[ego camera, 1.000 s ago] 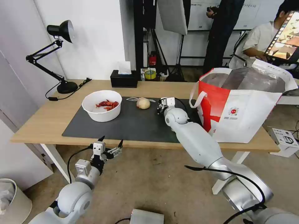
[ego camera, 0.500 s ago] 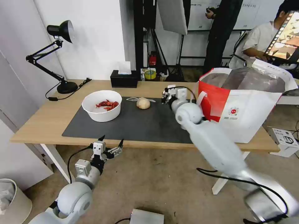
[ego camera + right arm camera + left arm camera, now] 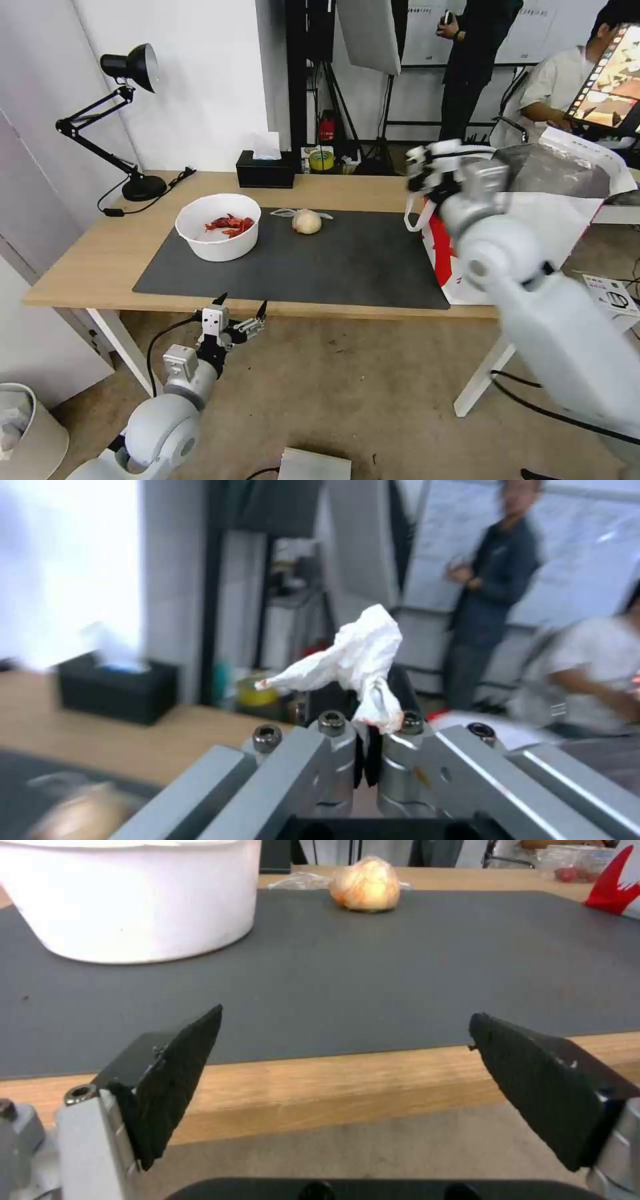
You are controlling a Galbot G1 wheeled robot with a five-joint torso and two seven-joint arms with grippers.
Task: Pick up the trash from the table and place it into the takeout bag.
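Tissue in the air, pinched at its lower end between the pressed-together fingers of the right gripper, crumpled white with a faint red smear near the clamp. Right gripper up high at the near rim of the takeout bag, by the white strap handle, so this looks like the carry-over step, with the drop not yet made. To finish, the arm needs to get the tissue over the foil-lined mouth and let the fingers part; the paper is light and may cling. Left gripper hangs low, just off the front edge of the table, fingers spread wide and holding nothing. On the dark mat the white bowl of red shells and the wrapped beige lump lie well apart, both waiting.
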